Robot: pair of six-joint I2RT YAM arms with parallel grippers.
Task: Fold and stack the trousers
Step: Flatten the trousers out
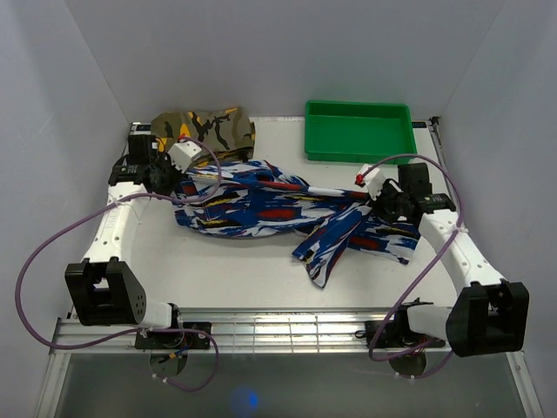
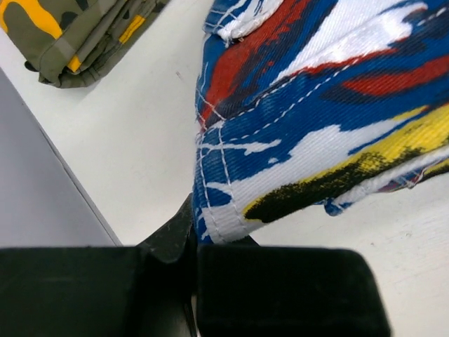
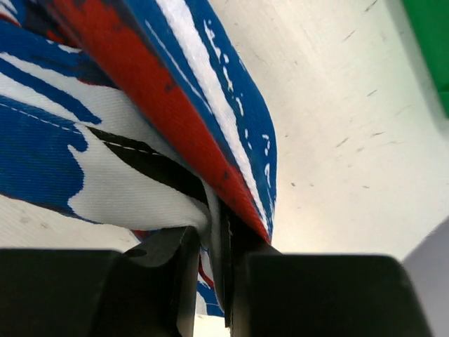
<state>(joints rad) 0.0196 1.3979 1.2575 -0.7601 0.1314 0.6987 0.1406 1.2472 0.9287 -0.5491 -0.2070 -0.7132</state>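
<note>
The trousers (image 1: 278, 209) lie lengthwise across the counter (image 1: 244, 274), each end pinched: the left gripper (image 2: 193, 235) has its jaws closed on a stitched hem, the right gripper (image 3: 216, 232) on a fold of cloth (so both can lift it evenly for folding, I think).

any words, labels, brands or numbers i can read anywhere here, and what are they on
No readable text in any view.
trousers: only a blue, white, red, black and yellow print, no letters.
camouflage garment: pattern only, no label showing.
green tray: plain, no marking.
arms: no lettering that can be made out.
</note>
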